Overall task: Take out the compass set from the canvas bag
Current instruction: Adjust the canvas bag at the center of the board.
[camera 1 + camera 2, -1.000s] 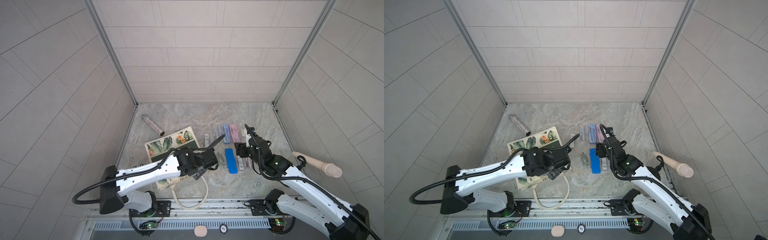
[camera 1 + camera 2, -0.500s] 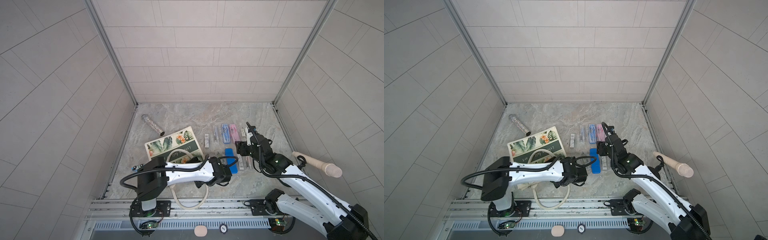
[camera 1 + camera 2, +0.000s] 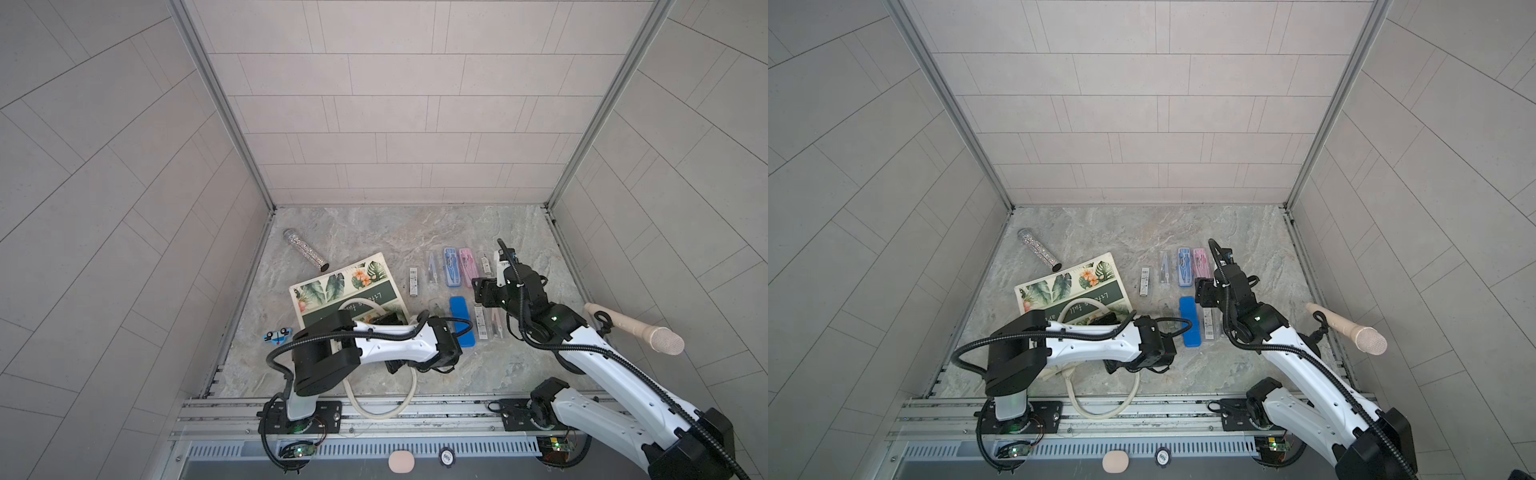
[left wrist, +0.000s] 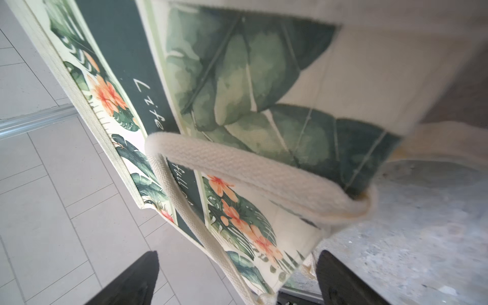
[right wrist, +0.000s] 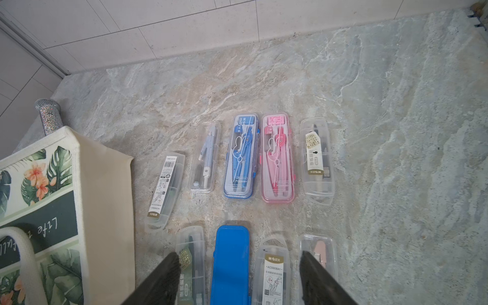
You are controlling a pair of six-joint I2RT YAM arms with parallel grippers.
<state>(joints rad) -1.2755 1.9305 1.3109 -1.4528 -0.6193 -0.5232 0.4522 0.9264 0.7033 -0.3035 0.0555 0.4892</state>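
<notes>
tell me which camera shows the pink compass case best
The right wrist view: the pink compass case lies close and unblocked, its compass visible through the lid. In both top views the case is small, with little detail. The left wrist view misses it, showing mostly the canvas bag.

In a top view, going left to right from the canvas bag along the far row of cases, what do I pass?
Canvas bag → barcode-labelled clear case → clear case with pale compass → blue compass case → pink compass case.
</notes>
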